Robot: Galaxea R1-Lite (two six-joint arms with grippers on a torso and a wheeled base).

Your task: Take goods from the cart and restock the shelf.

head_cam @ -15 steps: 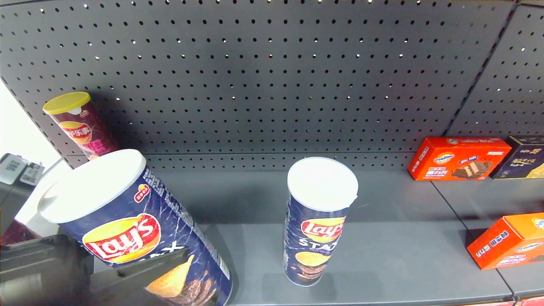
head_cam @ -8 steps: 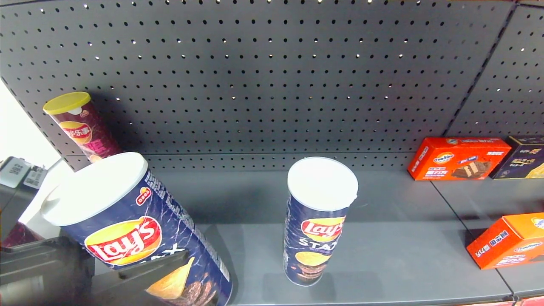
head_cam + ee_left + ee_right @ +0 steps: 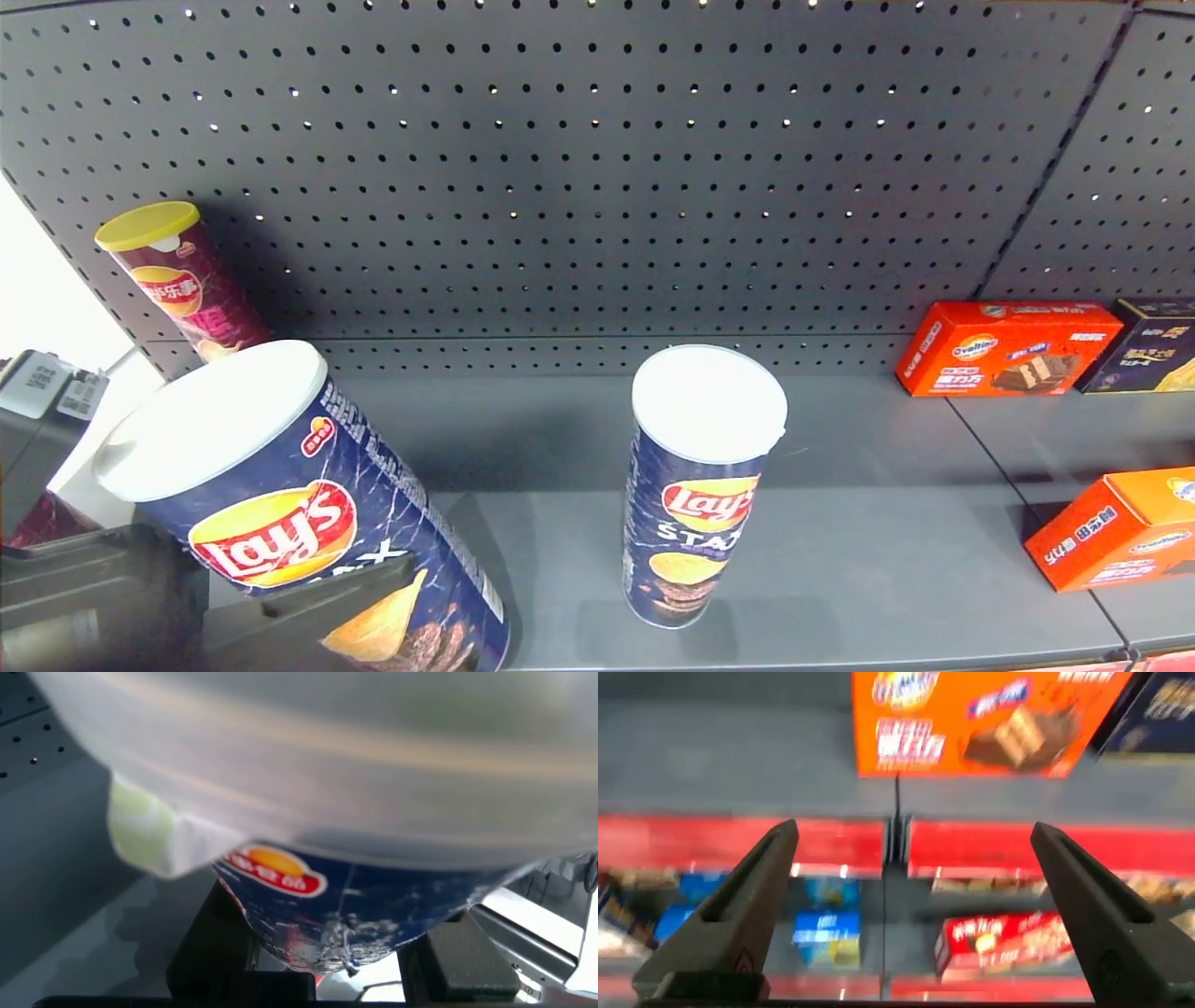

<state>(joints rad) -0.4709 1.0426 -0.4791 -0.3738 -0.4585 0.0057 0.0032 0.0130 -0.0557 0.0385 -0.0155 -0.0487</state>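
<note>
Held can (image 3: 308,504): navy chip tube, white lid, at 8 o'clock in head view, over front-left of shelf (image 3: 887,523). Left gripper (image 3: 336,957) clamped across lower body, 1 finger each side. Right gripper (image 3: 915,835) spread wide, nothing between fingers.
Handling, judged: light, stiff cardboard wall, glossy and slippery, contents fragile. Mid-body hold with gentle squeeze suits best.
Long axis tilted: lid toward 10 o'clock, base toward 4.
Second can (image 3: 695,485) upright at 3 o'clock of it, apart.

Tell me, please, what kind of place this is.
Probably a shop, or a mock one: a grey pegboard-backed shelf carries a chip can and orange snack boxes, and the left gripper holds another can.
</note>
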